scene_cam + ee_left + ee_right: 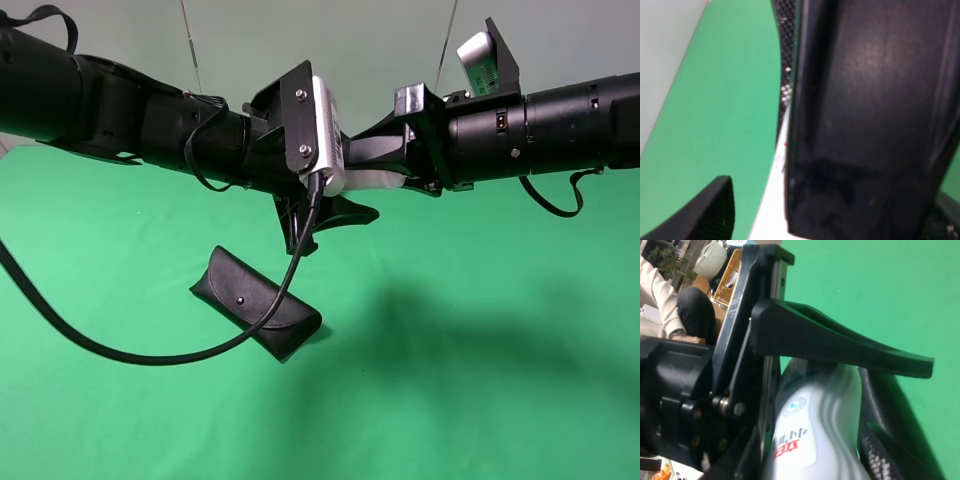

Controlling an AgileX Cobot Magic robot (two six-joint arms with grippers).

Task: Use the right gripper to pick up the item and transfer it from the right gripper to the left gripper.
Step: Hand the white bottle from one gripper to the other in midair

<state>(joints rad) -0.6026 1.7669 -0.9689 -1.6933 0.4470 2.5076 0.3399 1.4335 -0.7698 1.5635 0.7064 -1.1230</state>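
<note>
Raised close to the high camera, two thick black robot arms are seen meeting tip to tip above a green table [500,400]. Between them a small white contoured plastic bottle [378,182] with small printing on its side is held in mid-air, well above the table. The jaws of the right gripper [372,168], the black claw on the arm topped by a white-and-green block, are clenched on the bottle; in the right wrist view its body is seen pressed between them. The left gripper [340,200], the black claw behind a black screwed plate, is set around the same bottle. Its jaws appear released: in the left wrist view one finger [710,215] is shown apart from the white plastic, with green between.

Several risks can be judged. If the right jaws are released before the left jaws are clenched, the bottle would be dropped, perhaps onto the black oblong glasses case [255,305] lying below. With the claws so crowded, a right finger could be pinched instead of the bottle. The smooth curved plastic could be squeezed out of a shallow grip. The long looping black cable [150,355], hanging low by the case, could be snagged.
</note>
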